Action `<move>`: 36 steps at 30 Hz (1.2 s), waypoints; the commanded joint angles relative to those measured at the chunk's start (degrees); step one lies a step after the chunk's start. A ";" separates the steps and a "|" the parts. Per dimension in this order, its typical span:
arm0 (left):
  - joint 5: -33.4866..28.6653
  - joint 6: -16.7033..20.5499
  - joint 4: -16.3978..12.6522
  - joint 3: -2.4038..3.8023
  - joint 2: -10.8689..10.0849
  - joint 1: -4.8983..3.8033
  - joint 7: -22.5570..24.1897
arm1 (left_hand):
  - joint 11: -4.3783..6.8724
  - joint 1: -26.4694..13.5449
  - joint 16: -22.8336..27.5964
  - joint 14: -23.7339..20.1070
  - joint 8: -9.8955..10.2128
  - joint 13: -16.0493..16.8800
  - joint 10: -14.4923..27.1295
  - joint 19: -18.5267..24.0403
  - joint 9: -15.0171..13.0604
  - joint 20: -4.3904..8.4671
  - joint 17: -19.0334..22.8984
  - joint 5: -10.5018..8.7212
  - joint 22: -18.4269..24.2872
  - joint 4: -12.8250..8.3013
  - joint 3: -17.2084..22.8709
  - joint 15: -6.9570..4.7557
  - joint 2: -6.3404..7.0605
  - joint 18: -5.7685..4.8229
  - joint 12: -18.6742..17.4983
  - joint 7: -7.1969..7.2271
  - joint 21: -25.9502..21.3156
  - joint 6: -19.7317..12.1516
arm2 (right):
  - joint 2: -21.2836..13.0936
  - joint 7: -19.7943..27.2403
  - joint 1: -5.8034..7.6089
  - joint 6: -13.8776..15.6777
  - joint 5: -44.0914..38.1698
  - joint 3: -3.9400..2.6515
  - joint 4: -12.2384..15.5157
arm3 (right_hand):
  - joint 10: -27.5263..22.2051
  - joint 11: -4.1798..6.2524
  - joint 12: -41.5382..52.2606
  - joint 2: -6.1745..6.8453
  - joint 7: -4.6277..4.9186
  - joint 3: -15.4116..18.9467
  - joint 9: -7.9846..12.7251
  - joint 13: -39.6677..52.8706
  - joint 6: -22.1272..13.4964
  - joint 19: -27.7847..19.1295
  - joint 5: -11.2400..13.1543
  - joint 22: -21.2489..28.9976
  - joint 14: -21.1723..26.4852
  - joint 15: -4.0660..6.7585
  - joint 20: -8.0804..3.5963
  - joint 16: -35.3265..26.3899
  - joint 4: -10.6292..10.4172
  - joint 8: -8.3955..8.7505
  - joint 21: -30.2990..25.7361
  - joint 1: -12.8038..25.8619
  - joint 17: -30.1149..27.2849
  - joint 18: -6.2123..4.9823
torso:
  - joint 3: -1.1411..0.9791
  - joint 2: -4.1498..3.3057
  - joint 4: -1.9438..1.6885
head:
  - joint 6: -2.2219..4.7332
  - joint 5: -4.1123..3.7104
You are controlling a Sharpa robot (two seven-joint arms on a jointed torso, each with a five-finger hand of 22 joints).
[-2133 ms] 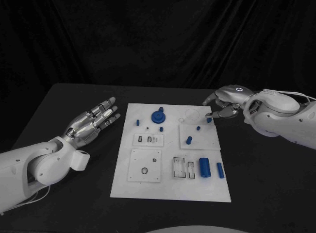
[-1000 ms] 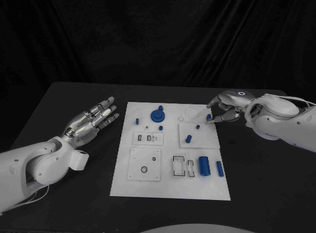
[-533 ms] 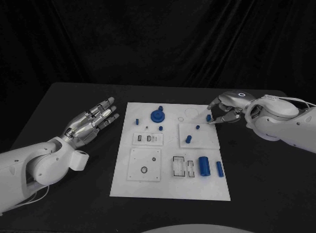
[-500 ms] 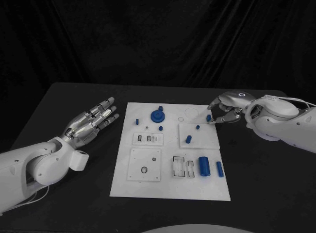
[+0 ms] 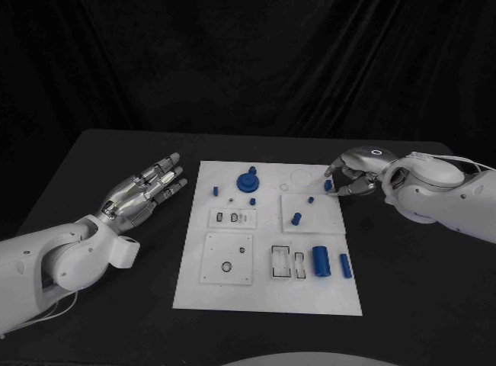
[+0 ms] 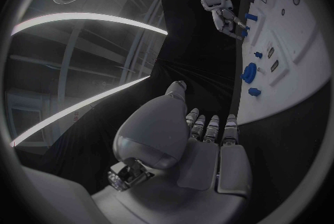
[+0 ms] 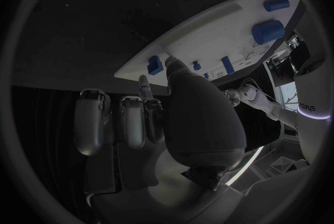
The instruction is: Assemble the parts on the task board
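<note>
The white task board (image 5: 270,293) lies in the middle of the black table. On it are a round blue knob (image 5: 249,182), small blue pegs (image 5: 296,219) on a raised square, and two blue cylinders (image 5: 320,262) near the right edge. My right hand (image 5: 354,174) hovers at the board's far right corner and has its thumb and finger beside a small blue part (image 5: 328,184). The right wrist view shows that part (image 7: 144,86) beside the thumb, on the board (image 7: 209,40). My left hand (image 5: 147,191) is flat with fingers spread, left of the board, holding nothing.
Framed slots (image 5: 283,261) and a square plate with a ring (image 5: 228,259) sit on the board's near half. In the left wrist view the board (image 6: 292,51) and the right hand (image 6: 226,15) lie beyond my left hand (image 6: 202,140). Black table surrounds the board.
The right hand has shifted and turned slightly at the board's far right corner, still beside the small blue part. The left arm has not moved.
</note>
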State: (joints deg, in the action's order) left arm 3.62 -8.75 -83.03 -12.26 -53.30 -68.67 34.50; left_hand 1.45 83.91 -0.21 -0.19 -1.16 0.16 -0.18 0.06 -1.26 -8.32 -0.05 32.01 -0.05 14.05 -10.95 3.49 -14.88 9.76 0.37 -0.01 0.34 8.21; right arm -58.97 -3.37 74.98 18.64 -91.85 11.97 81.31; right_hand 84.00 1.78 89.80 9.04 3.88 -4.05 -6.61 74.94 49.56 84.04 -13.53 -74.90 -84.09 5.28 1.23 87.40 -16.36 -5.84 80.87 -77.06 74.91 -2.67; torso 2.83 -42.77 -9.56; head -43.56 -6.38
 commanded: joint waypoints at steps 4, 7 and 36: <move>0.02 -0.81 0.00 0.05 0.13 0.08 0.59 | -0.21 0.58 0.21 0.19 -0.29 -0.07 0.00 -0.06 -0.06 -0.27 0.05 0.29 0.05 -0.08 0.34 0.39 -0.04 -0.96 -0.26 0.09 -0.34 -0.01 | 0.23 -0.48 -0.25 0.07 -0.09 -0.02 -0.18 | 6.00 -0.49 0.20 -0.32 0.02 -0.53 -0.27 15.06 0.69 1.51 -0.96 -11.27 -5.05 -0.08 0.06 -0.11 0.00 -0.52 -0.17 -0.71 10.83 0.24 | 0.01 -0.04 0.00 | -0.02 -0.04; 0.02 -0.87 0.03 0.05 0.17 0.09 0.57 | -0.21 0.58 0.21 0.19 -0.29 -0.07 0.00 -0.06 -0.06 -0.27 0.05 0.29 0.05 -0.08 0.34 0.39 -0.04 -0.96 -0.26 0.09 -0.34 -0.01 | 0.35 -0.39 -0.27 0.21 -0.09 -0.02 -0.24 | 6.00 -0.49 0.20 -0.69 0.02 -0.65 -0.54 15.06 1.03 1.51 -2.65 -11.30 -5.03 -0.07 0.03 -0.14 0.04 -0.74 -0.23 -0.90 10.77 0.24 | -0.02 -0.06 0.00 | -0.01 -0.08; 0.02 -1.17 0.12 0.05 0.24 0.14 0.25 | -0.23 0.68 0.21 0.19 -0.27 -0.07 0.02 -0.06 -0.05 -0.27 0.05 0.39 0.05 -0.26 0.49 0.41 -0.07 -0.99 -0.27 0.10 -0.34 -0.07 | 1.11 -0.98 -0.31 0.84 -0.09 -0.03 -0.95 | 6.00 -0.28 0.20 -2.45 -0.27 -1.70 -5.42 15.06 6.94 1.45 -10.97 -11.49 -4.96 0.09 -0.13 -0.23 1.76 -4.80 -0.84 -2.26 10.48 0.15 | 0.01 -0.06 -0.01 | -0.19 -0.07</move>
State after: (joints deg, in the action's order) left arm 3.62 -9.12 -82.84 -12.26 -53.18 -68.61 34.25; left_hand 1.45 83.91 -0.21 0.02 -1.16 0.16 -0.18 0.06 -1.25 -8.32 -0.09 32.01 -0.07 13.90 -10.80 3.69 -14.88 9.76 0.37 -0.01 0.34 8.21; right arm -57.87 -3.37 74.81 18.82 -91.83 11.97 80.40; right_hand 84.00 1.78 89.80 6.89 3.64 -5.80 -11.86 74.93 56.24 84.05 -24.58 -74.93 -84.09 5.28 1.23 87.40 -14.91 -10.44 80.42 -79.20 74.91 -2.67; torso 2.83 -42.81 -9.54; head -43.74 -6.42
